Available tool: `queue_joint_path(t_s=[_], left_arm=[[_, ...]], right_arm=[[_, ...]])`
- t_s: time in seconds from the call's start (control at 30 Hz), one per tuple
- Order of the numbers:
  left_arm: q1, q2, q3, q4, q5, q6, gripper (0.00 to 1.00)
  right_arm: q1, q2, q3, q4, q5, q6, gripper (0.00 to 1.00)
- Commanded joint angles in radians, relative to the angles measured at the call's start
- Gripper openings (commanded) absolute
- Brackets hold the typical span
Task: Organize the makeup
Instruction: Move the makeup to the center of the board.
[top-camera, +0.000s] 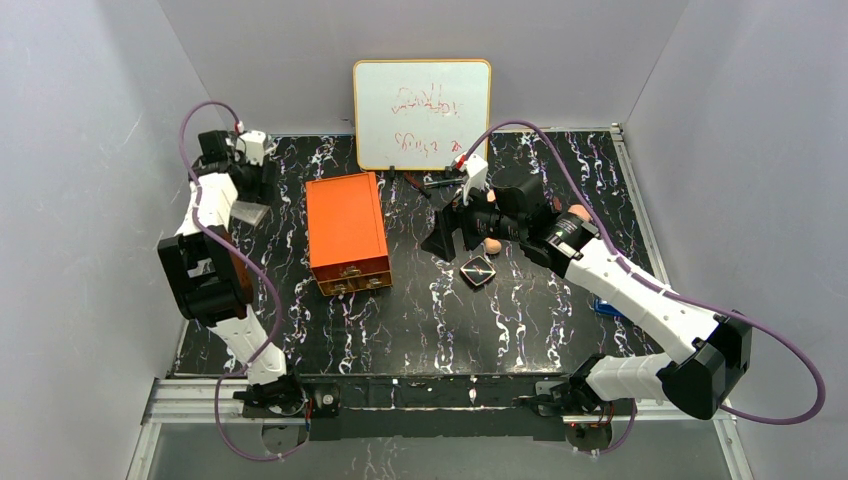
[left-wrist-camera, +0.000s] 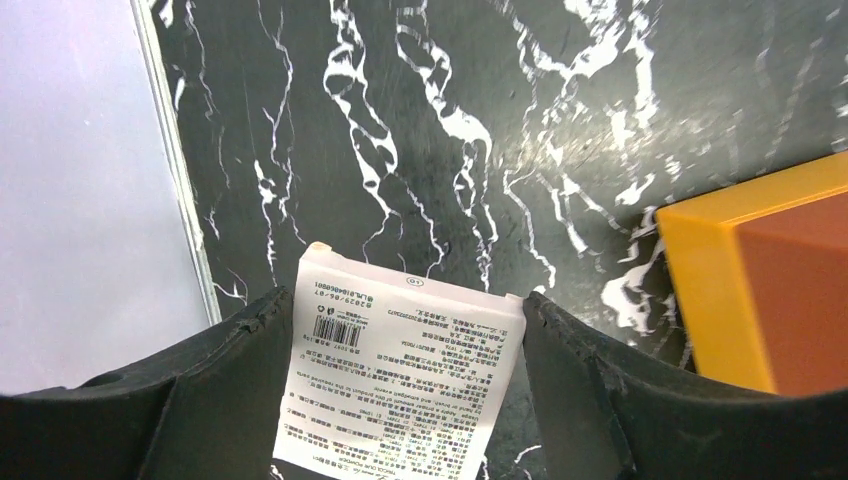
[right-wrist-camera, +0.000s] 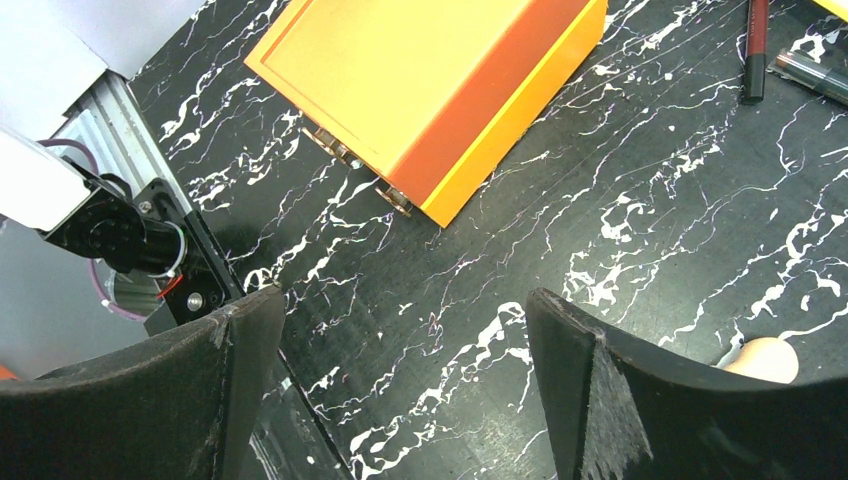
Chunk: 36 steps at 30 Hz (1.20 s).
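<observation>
My left gripper (top-camera: 258, 195) (left-wrist-camera: 405, 312) is shut on a flat white carton with a barcode and printed text (left-wrist-camera: 400, 380), held above the table left of the orange box; the carton shows grey in the top view (top-camera: 246, 210). My right gripper (top-camera: 447, 238) (right-wrist-camera: 400, 310) is open and empty over bare table. A small black square compact (top-camera: 478, 271) lies just in front of it. A tan egg-shaped sponge (top-camera: 492, 245) (right-wrist-camera: 762, 358) sits beside its right finger. Thin dark sticks (top-camera: 436, 183) (right-wrist-camera: 754, 50) lie by the whiteboard. A peach disc (top-camera: 578, 212) peeks out behind the right arm.
The orange box with clear drawers (top-camera: 347, 232) (left-wrist-camera: 770, 290) (right-wrist-camera: 430, 90) stands left of centre, drawer fronts toward the near edge. A whiteboard (top-camera: 422, 113) leans on the back wall. A blue object (top-camera: 606, 306) lies under the right forearm. Grey walls enclose the table.
</observation>
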Motion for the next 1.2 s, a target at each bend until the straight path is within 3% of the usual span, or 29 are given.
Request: queue_joint_path(t_s=[0.0,0.27,0.47,0.67,0.93,1.17], left_arm=[[-0.003,-0.088,0.137,-0.110,0.106,-0.089,0.00],[-0.189,-0.196,0.229,-0.125,0.137,-0.132,0.00],[-0.383,-0.167,0.319,-0.120,0.123,-0.185,0.00],[-0.562,-0.054,0.426,-0.115,0.086,-0.189,0.00],[-0.742,0.128,0.520,-0.113,0.043,-0.170,0.00],[-0.879,0.251,0.547,-0.104,0.016,-0.167,0.00]], right_arm=[[-0.004,0.002,-0.004,0.031,-0.021,0.023,0.98],[-0.004,0.041,0.001,0.033,-0.034,0.056,0.98],[-0.002,0.045,-0.007,0.019,0.003,0.065,0.98],[-0.003,-0.095,-0.080,0.031,0.216,0.103,0.98],[-0.006,-0.296,-0.069,-0.088,0.555,0.146,0.98],[-0.007,-0.356,-0.004,-0.194,0.658,0.123,0.98]])
